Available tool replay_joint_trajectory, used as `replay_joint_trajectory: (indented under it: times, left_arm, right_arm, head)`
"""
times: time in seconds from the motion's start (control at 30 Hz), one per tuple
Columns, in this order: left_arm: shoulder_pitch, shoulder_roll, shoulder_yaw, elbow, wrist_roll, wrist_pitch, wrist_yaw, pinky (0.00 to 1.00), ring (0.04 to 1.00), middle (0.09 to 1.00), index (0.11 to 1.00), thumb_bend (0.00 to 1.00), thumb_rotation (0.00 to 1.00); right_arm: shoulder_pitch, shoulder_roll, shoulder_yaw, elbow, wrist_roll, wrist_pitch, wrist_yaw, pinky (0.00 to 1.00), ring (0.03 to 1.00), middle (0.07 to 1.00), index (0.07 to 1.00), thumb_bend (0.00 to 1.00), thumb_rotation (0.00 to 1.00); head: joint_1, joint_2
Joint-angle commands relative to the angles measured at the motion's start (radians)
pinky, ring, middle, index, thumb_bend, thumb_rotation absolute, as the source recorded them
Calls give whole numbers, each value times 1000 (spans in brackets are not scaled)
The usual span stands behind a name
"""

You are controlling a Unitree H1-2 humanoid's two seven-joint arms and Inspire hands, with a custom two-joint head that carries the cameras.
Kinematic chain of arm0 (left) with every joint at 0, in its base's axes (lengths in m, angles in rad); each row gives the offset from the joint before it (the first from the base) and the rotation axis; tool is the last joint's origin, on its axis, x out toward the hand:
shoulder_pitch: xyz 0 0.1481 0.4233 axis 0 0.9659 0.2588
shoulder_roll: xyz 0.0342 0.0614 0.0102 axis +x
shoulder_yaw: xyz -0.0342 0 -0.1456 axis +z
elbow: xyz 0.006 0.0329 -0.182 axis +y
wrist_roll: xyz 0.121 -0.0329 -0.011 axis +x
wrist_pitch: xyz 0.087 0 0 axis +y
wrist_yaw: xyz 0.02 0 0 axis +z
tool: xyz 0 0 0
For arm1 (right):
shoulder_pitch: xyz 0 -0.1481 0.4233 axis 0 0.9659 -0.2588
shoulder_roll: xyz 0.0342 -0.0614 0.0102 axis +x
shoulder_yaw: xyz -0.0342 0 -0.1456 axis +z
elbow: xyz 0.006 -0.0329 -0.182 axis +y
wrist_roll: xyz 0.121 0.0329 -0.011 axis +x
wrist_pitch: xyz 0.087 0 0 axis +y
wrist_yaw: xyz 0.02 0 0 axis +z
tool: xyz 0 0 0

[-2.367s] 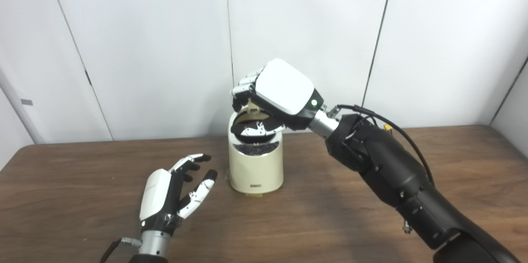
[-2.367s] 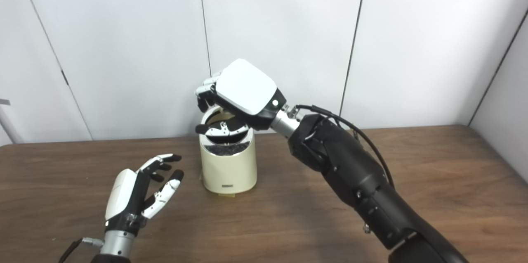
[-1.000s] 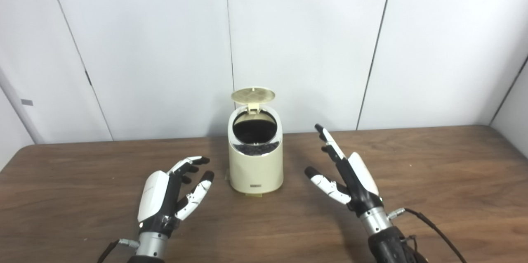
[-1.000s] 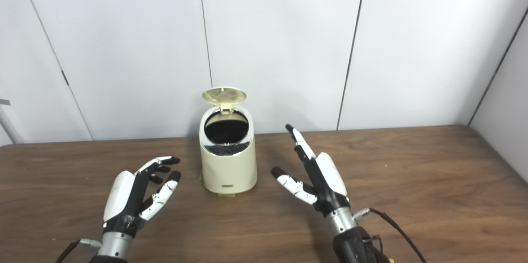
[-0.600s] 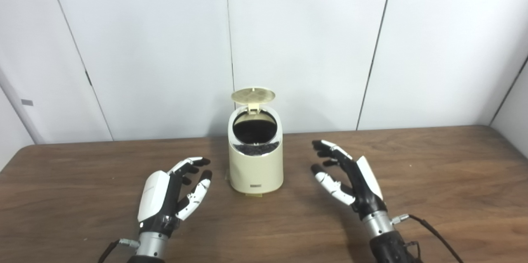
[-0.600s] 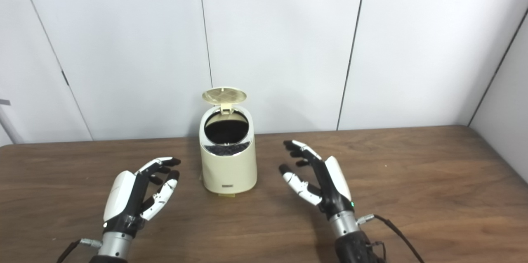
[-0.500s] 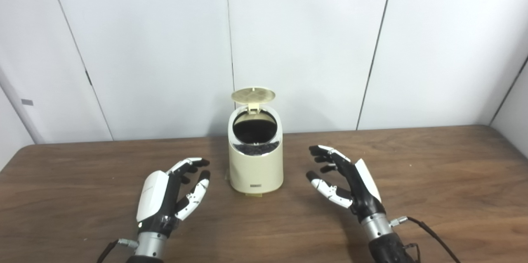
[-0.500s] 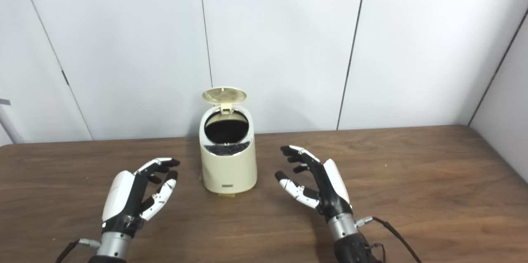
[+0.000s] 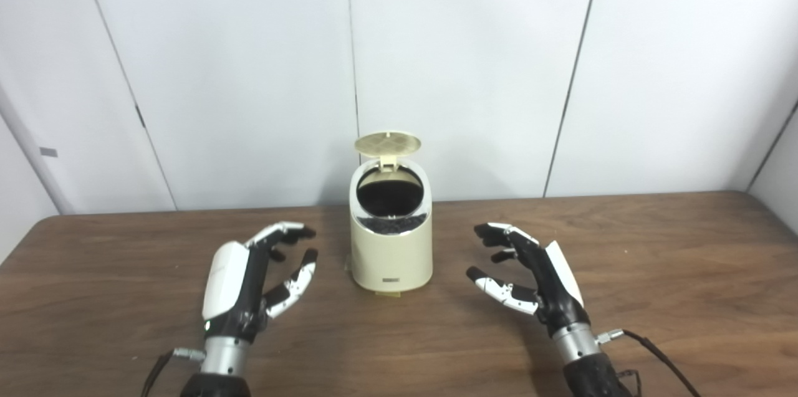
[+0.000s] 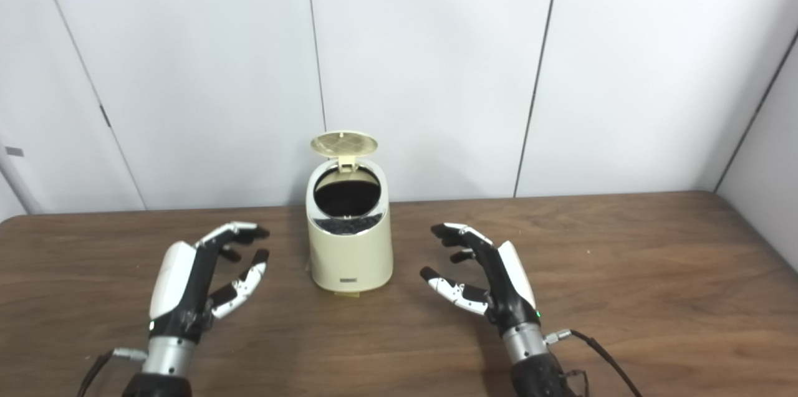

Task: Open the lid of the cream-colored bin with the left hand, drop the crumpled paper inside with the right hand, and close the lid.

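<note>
The cream-colored bin (image 9: pixel 391 246) stands upright at the middle of the brown desk (image 9: pixel 673 241), near the far edge, just in front of a white panelled wall. In the left eye view we see its round lid (image 9: pixel 387 143) tipped up and back on a rear hinge, leaving the dark mouth open toward us. No crumpled paper shows on the desk or in either palm; whether it lies inside the dark opening we cannot tell. The left robot hand (image 9: pixel 249 278) rests low over the desk to the left of the bin, fingers spread, holding nothing. The right robot hand (image 9: pixel 530 275) sits to the right of the bin — also spread and empty.

In the right eye view the bin (image 10: pixel 350 241) again stands between the two, with the left robot hand (image 10: pixel 199 282) and the right robot hand (image 10: pixel 489 282) apart from it on either side. We judge that closing is what remains — the lid (image 10: pixel 343 143) lies up, forward and inward from both palms, and the left looks slightly nearer.
</note>
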Motion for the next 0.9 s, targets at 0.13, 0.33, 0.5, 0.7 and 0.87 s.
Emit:
replay_joint_trajectory:
  times: [0.13,0.33,0.5,0.7,0.87]
  left_arm:
    - [-167,12,29,-91,-31,41,-40,617,723,736,730,411,581]
    - [-275,25,26,-120,-24,94,-101,630,726,732,739,454,676]
    - [-369,25,-4,-135,43,177,-153,644,755,777,770,563,772]
    - [-468,36,-62,-138,117,248,-238,677,805,829,815,650,853]
    - [-530,32,-113,-122,179,266,-271,704,838,847,832,700,892]
  right_arm:
    - [-37,1,-7,-13,-5,-12,-13,617,736,752,725,297,277]
    - [-39,-2,-3,-5,-18,-16,-20,625,735,751,723,291,264]
    - [-36,3,-6,-14,-10,5,-12,605,727,747,708,298,278]
    - [-44,1,-3,8,-22,-18,-26,604,723,743,697,303,252]
    - [-45,9,-6,9,-11,-13,-21,586,711,739,701,302,258]
  head:
    - [-1,-4]
    - [1,-6]
    - [9,-8]
    - [8,-11]
    - [9,-14]
